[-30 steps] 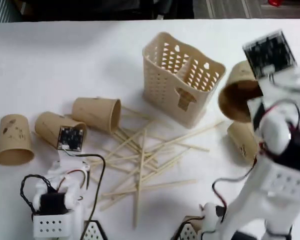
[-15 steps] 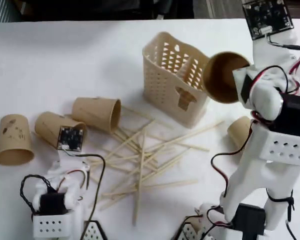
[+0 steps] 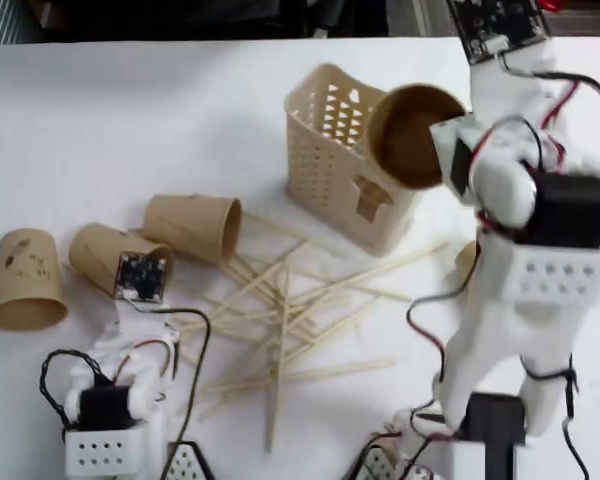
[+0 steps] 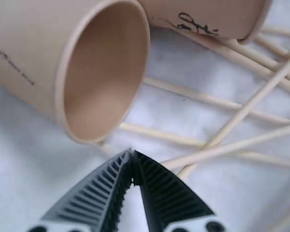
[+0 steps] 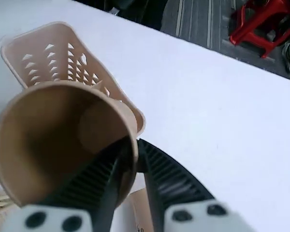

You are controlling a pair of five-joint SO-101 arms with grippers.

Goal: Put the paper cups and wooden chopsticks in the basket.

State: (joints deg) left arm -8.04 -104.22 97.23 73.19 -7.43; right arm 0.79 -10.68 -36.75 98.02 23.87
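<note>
pinching the rolled rim of a tan paper cup, the right claw grips it with one finger inside the wall and one outside, tilted over the beige perforated plastic basket. such a cup is light and thin-walled (a hard squeeze would likely crumple it), so the stiffer rim looks the sound place to hold. the left claw is clenched on nothing, just beside the mouth of a second cup lying sideways on the white worktop. the pale wooden chopsticks, stiff, thin and heaped crosswise, seem best taken mid-length.
</note>
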